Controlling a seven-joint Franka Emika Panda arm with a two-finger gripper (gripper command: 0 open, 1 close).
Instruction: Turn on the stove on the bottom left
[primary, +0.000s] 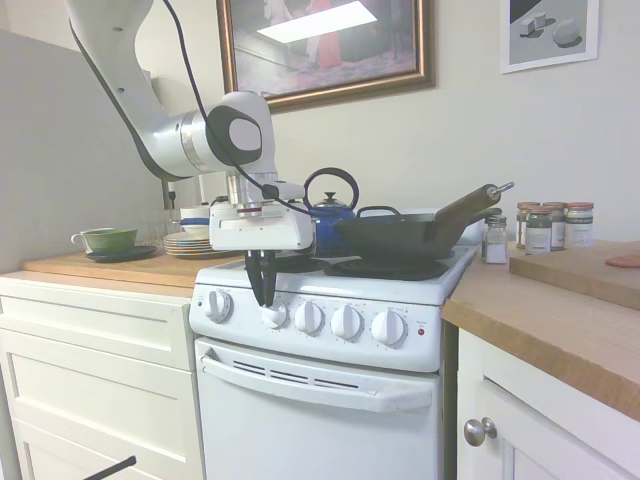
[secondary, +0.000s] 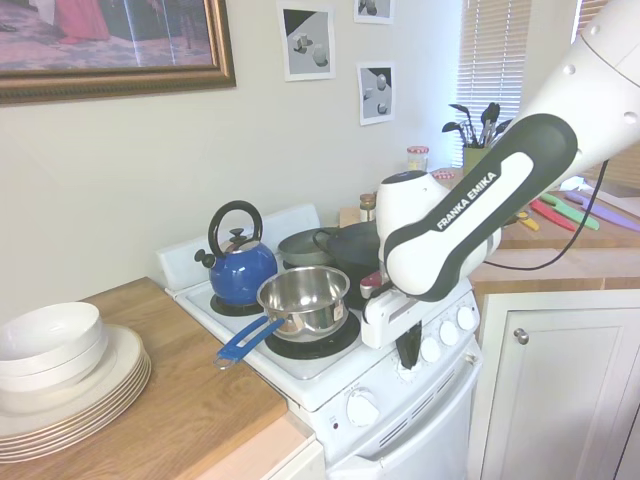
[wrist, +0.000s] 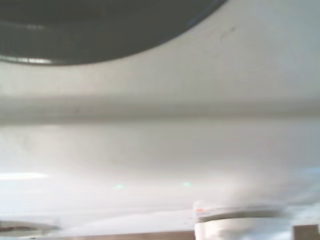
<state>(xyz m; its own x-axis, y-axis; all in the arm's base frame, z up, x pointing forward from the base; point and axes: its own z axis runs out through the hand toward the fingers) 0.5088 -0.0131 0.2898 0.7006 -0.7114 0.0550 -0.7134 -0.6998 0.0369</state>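
The black two-finger gripper (primary: 264, 298) is pointed straight down at the front control panel of the white freestanding electric stove (primary: 330, 400). Its fingers are drawn narrow and are closed together at the top of the second round white knob (primary: 273, 316) from the left, which is seen just below the tips in the first exterior view; in the second exterior view the contact is partly hidden by the white arm.

At nine o'clock from that knob, just beside it, the leftmost white knob (primary: 218, 305) is seen. At three o'clock three more white knobs (primary: 346, 322) are lined up in a row, and past them a small red indicator light (primary: 421, 331) is set. At six o'clock, below the panel, the white oven-door handle (primary: 315, 386) is mounted.

On the cooktop a blue kettle with a black loop handle (secondary: 238, 266) is placed at the back, a shiny steel saucepan with a blue handle (secondary: 302, 302) on the front coil, and a dark wok (primary: 405, 233) alongside.

On the wooden counter (secondary: 180, 410), a stack of cream plates and bowls (secondary: 60, 370) is set.

In the wrist view blurred white stove surface is shown, with a dark curved edge at the top and a white knob at the bottom.
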